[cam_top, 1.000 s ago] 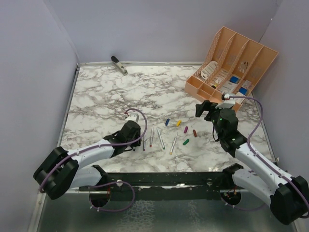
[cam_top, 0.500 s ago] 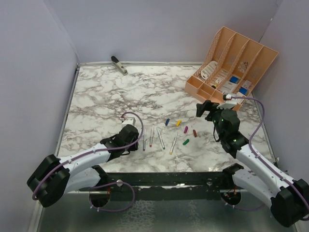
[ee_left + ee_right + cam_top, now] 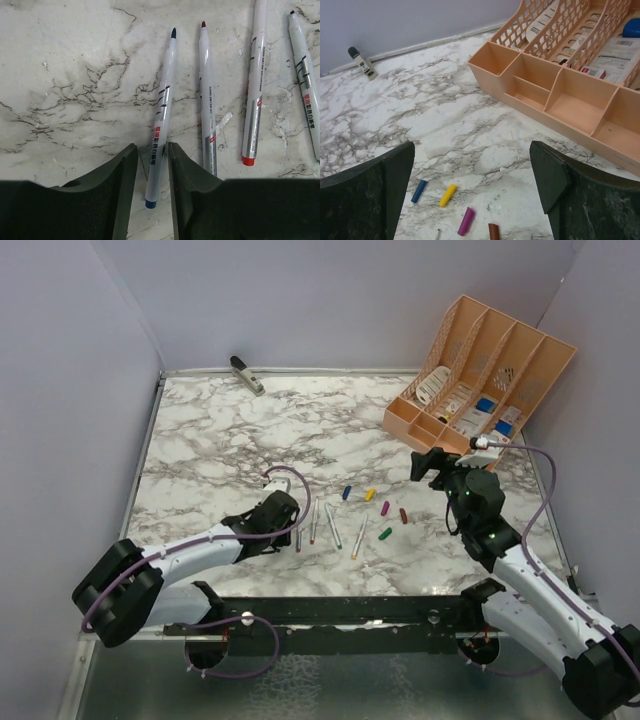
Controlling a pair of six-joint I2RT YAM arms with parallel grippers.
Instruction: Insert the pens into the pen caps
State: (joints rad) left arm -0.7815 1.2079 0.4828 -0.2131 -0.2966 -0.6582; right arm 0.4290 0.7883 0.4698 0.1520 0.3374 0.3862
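On the near left of the desk (image 3: 250,430), the left jaws stood slightly parted astride the blue butt end of one pen (image 3: 162,100), not pinching it. That pen lay flat. Just to its right lay a second pen (image 3: 206,100), a third pen (image 3: 255,90) and a fourth pen (image 3: 305,75). Further right, a blue cap (image 3: 419,191), yellow cap (image 3: 447,195), purple cap (image 3: 466,221) and red cap (image 3: 493,231) lay loose. Above them the right jaws hung wide open, empty. An orange organizer (image 3: 575,107) stood far right.

Top view high, rearward; wrist views close — sharing tabletop (image 3: 220,430).
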